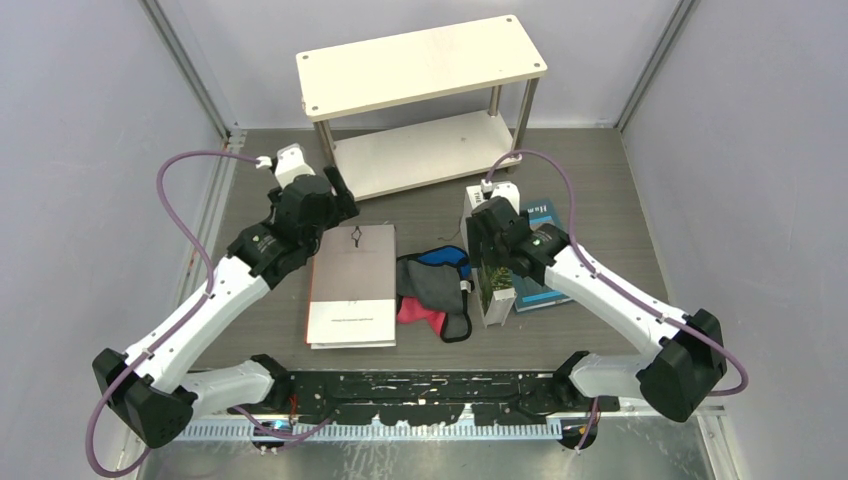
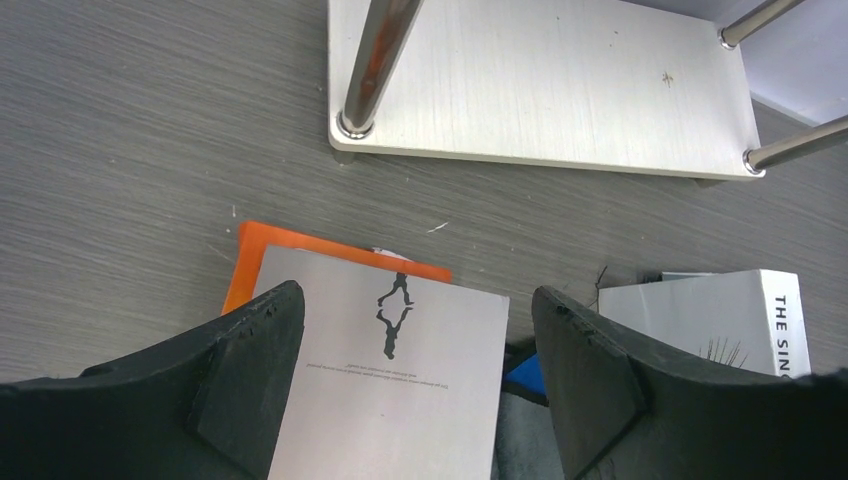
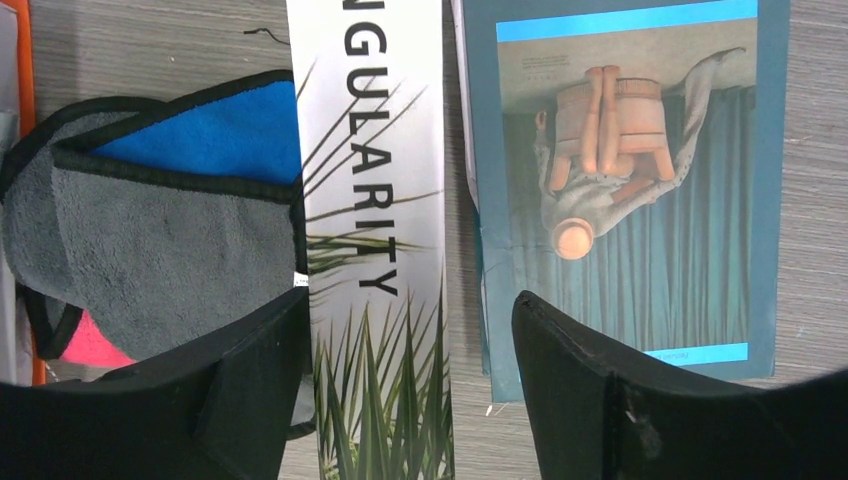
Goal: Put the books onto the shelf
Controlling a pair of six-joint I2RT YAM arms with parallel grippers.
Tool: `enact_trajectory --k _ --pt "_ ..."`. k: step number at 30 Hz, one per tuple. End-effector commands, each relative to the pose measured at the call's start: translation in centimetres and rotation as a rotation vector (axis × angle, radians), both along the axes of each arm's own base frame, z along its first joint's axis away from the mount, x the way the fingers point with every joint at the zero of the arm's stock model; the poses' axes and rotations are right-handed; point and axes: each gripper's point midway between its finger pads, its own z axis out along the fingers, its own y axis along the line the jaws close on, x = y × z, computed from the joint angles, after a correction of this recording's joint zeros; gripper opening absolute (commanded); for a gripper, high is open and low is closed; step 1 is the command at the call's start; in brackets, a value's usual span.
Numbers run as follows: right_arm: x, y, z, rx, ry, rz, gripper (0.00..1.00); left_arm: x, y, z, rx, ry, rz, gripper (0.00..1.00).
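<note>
Hovering just in front of the shelf's (image 1: 422,62) left front post, the left gripper (image 2: 418,300) has its jaws spread wide with nothing between them. It looks lined up over the shelf-side edge of the grey-and-white book (image 1: 350,275), probably because that edge is the easiest place to get under a flat cover. That book lies flat on top of a stack in front of the shelf's left half, and an orange book (image 2: 290,245) pokes out beneath it. How many more are underneath I cannot tell. In front of the shelf's right end, the right gripper (image 3: 410,302) straddles the thick white plant-cover book (image 3: 375,200), which stands on edge with its spine up, so the fingers can close across its thickness. There is a gap on one side, so the jaws are not yet clamped. A teal book (image 3: 620,200) lies flat just beyond it, and a cloth bundle (image 1: 430,285) sits between the stack and the white book. I count four books I can be sure of, one cloth bundle, and one shelf with two boards. No book is on either board yet.
</note>
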Motion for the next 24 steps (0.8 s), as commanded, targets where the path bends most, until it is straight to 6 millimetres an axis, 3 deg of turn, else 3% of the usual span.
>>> enact_trajectory --k 1,6,11,24 --pt "-0.2 -0.2 1.8 0.045 -0.058 -0.003 0.79 -0.2 0.2 1.7 -0.019 -0.044 0.021 0.83" --pt "-1.0 -1.0 2.9 0.061 -0.086 -0.009 0.87 -0.4 -0.2 1.6 -0.009 -0.041 0.015 0.83" --pt "-2.5 -1.7 3.3 0.095 -0.105 -0.011 0.87 -0.6 -0.6 1.5 -0.007 -0.039 0.004 0.83" --pt "-6.4 -1.7 1.8 0.15 -0.157 0.022 0.87 -1.4 -1.3 1.2 0.016 -0.03 -0.012 0.82"
